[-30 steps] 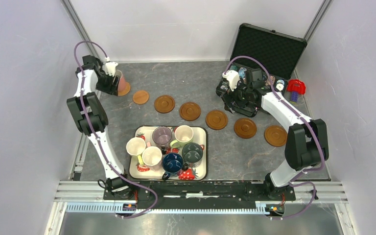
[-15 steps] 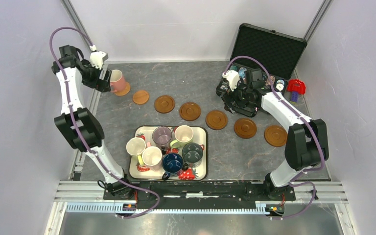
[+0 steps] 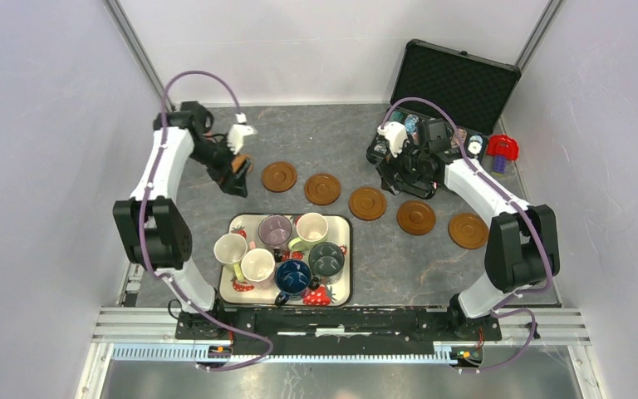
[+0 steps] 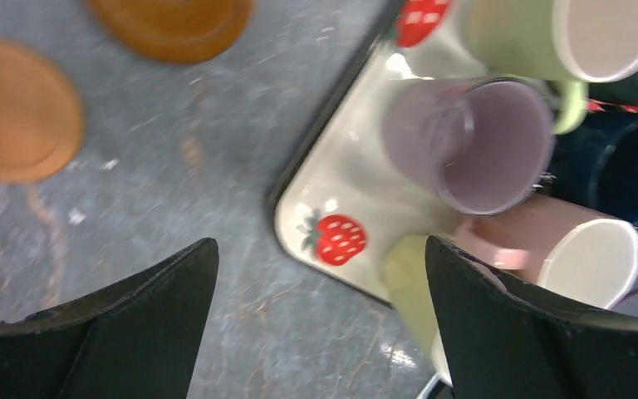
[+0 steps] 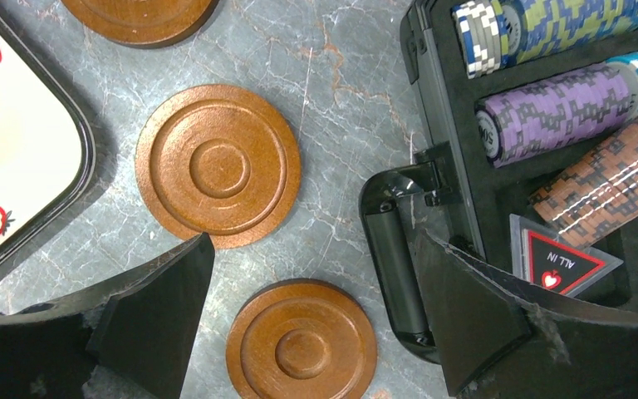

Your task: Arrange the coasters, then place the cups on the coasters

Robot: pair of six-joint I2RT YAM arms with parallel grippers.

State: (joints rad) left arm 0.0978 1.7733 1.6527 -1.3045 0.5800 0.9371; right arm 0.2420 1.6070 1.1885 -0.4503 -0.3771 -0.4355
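Six cups [image 3: 292, 277] sit in the strawberry tray [image 4: 324, 199], and a seventh, pink, already stands on the row of coasters [image 3: 367, 203] laid across the worktop [image 3: 332, 133] (my left arm [image 3: 159, 166] hides that row's end). Both my jaws stand wide and empty: left near the tray's corner, right beside the chip case [image 3: 457, 79].
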